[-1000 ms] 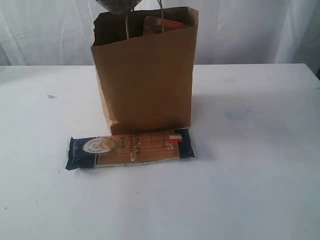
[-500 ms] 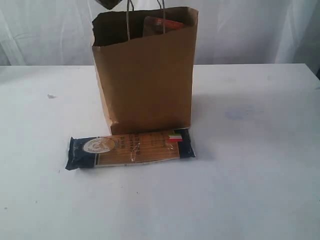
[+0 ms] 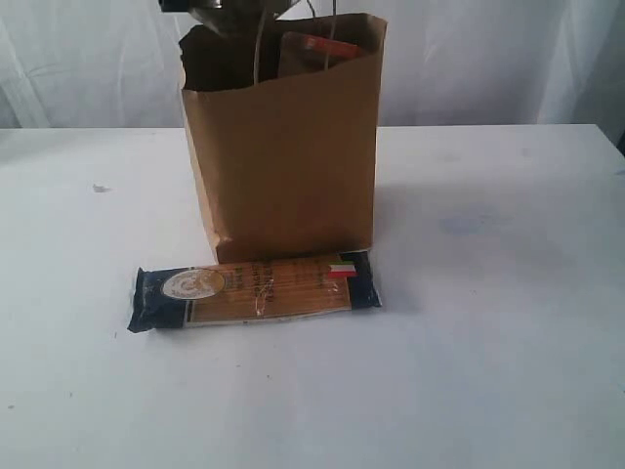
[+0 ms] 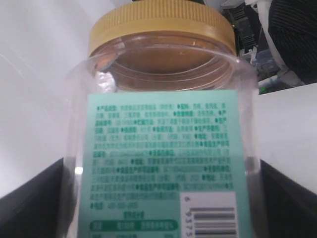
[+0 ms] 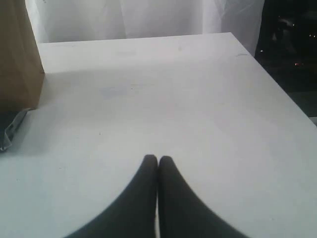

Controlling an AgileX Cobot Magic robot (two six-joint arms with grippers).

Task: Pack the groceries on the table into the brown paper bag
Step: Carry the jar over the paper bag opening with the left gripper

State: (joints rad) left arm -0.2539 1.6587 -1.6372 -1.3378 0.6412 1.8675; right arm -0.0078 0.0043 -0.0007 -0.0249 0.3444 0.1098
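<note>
My left gripper point(image 4: 161, 201) holds the clear jar point(image 4: 163, 148) with the olive-yellow lid point(image 4: 161, 22); its dark fingers point(image 4: 29, 203) press both sides of the jar. In the exterior view the jar point(image 3: 227, 10) hangs at the top edge, just above the open mouth of the brown paper bag point(image 3: 283, 166). An orange-labelled pouch point(image 3: 317, 49) stands inside the bag. The flat blue-ended spaghetti packet point(image 3: 254, 290) lies on the table point(image 3: 488, 342) in front of the bag. My right gripper point(image 5: 158, 159) is shut and empty, low over the bare tabletop.
The right wrist view catches a corner of the bag point(image 5: 17, 54) and one end of the spaghetti packet point(image 5: 12, 126). The table's side edge point(image 5: 277, 84) runs close by there. White curtains hang behind the table.
The jar above the bag mouth rose almost out of the exterior view, then came back down. The bag's handles shifted slightly to the right. The right gripper has stayed shut.
</note>
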